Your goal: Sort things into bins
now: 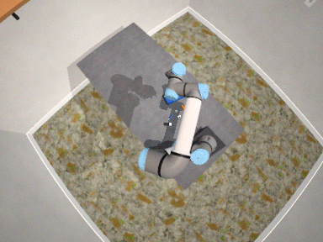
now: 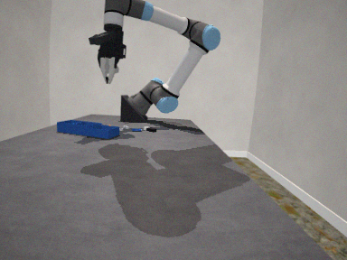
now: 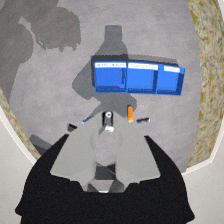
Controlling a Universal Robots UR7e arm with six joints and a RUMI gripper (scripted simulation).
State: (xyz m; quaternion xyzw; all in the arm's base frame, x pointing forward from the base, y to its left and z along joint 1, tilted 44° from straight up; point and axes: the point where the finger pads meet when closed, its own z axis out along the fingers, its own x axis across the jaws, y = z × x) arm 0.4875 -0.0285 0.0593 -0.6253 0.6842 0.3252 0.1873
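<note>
A blue bin point(image 3: 137, 77) with three labelled compartments lies on the grey table; the labels are too blurred to read. It also shows in the exterior view point(image 2: 88, 129) and is partly hidden under the arm in the overhead view point(image 1: 171, 100). Several small things lie on the table beside it: an orange piece point(image 3: 130, 113), a blue piece point(image 3: 88, 119), a black piece point(image 3: 143, 120) and a dark-and-white piece point(image 3: 107, 119). They show as a small cluster in the side view point(image 2: 137, 129). My gripper point(image 2: 107, 78) hangs high above the bin, pointing down. It is shut, and I see nothing between the fingers.
The arm's base point(image 2: 131, 110) stands on the table behind the small things. The arm's shadow falls across the middle of the table point(image 2: 154, 181). The table's edge runs along the right, with patterned floor point(image 2: 312, 221) below.
</note>
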